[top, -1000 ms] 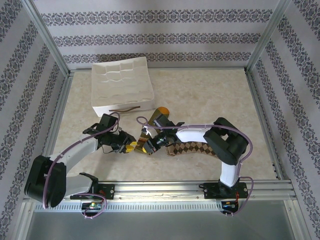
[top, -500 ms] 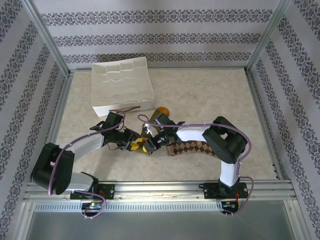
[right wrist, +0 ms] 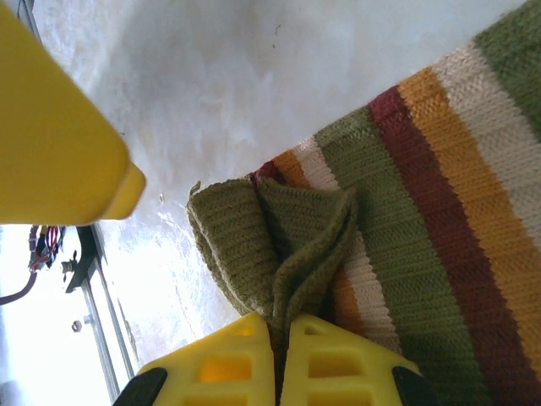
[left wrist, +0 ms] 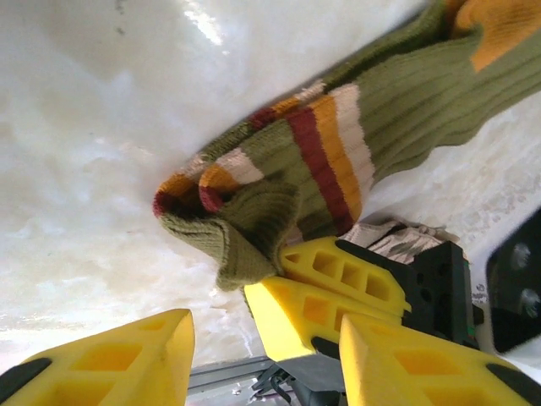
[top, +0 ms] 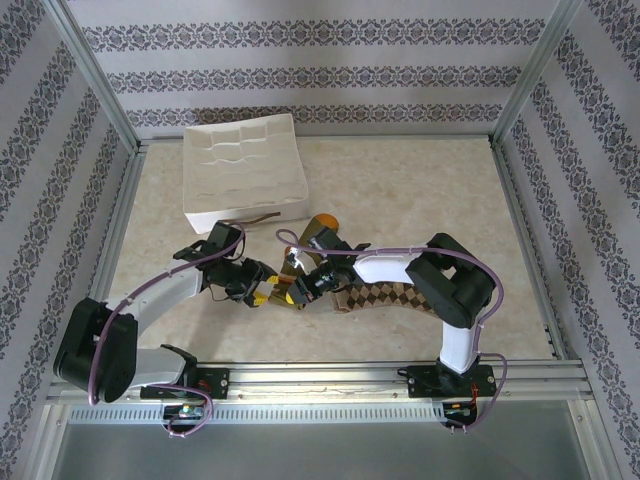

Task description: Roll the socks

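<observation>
Evidently right gripper (right wrist: 283, 326) clamped olive sock (right wrist: 423, 211) cuff, left gripper (top: 258, 292) gaped empty; thin pinch might slip, unrolling fold.

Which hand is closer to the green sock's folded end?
Right. The right hand is shut on the green sock at its folded end; the left hand stands open just beside that end.

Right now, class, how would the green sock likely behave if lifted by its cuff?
Probably floppy: the green sock bunches at its cuff where the right gripper pinches it. Likely not slippery, given the ribbed knit. Unlikely to roll; it lies slack on the table.
</observation>
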`<state>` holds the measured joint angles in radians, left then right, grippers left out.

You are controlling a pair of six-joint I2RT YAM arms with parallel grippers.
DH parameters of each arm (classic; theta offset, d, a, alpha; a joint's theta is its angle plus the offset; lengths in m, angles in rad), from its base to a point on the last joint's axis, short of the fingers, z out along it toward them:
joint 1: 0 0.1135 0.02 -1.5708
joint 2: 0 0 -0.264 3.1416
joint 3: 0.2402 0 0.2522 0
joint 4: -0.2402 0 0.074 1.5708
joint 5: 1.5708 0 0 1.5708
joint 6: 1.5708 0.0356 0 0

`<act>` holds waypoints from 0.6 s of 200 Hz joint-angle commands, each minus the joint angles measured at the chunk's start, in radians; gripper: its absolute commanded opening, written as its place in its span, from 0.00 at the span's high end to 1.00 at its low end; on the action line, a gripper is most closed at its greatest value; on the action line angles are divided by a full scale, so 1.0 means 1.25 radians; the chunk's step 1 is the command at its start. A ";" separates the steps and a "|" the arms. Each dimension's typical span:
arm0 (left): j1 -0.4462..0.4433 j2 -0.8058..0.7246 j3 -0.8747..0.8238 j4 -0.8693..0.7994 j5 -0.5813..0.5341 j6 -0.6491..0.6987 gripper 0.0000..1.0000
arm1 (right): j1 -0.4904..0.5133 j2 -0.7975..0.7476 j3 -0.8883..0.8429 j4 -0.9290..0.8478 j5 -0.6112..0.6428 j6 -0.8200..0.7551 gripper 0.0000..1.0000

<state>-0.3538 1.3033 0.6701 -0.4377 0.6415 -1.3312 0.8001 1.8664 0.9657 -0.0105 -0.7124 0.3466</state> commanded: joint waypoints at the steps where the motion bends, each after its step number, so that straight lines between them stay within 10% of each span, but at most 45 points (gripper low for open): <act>1: -0.009 0.031 -0.027 0.090 0.022 -0.082 0.52 | -0.011 -0.016 -0.010 0.007 -0.002 0.011 0.96; 69: -0.034 0.110 -0.015 0.184 0.040 -0.130 0.80 | -0.011 -0.016 -0.005 0.006 0.006 0.009 0.95; 120: -0.037 0.126 -0.001 0.166 0.035 -0.116 1.00 | -0.010 -0.063 -0.027 0.001 0.047 -0.018 0.76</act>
<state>-0.3862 1.4487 0.6456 -0.2379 0.6846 -1.4712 0.7937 1.8484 0.9493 -0.0113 -0.6876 0.3500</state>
